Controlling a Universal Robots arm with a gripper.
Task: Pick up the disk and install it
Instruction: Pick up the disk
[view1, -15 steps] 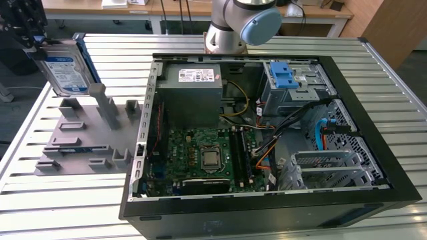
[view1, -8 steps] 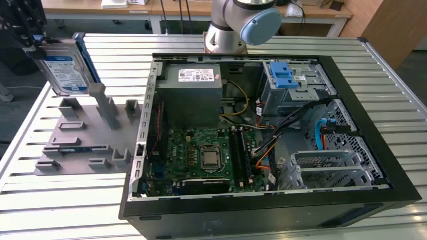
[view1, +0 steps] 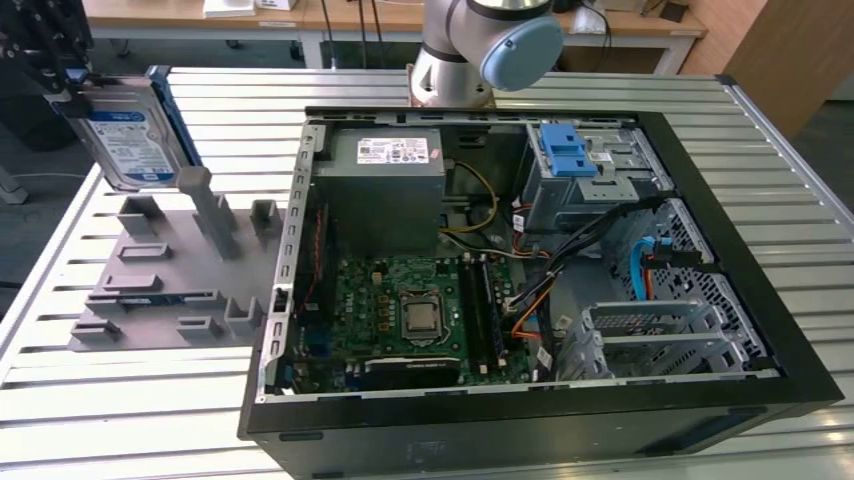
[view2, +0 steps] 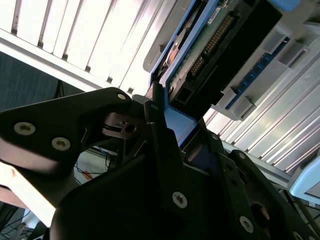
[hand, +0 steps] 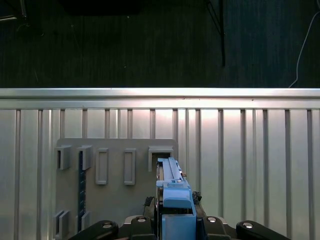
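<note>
The disk (view1: 128, 141) hung upright over the grey slotted rack (view1: 158, 292) on the desk (view1: 134, 400), at the exterior view's left. The gripper (view1: 64, 75) was clamped on its upper end, and in the second wrist view the fingers (view2: 159, 131) pressed on the blue rail. It was well apart from the open computer case (view1: 534, 425) and its drive cage (view1: 594, 165).

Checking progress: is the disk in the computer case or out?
Out. The disk hangs in the gripper over the grey rack, outside the case.
</note>
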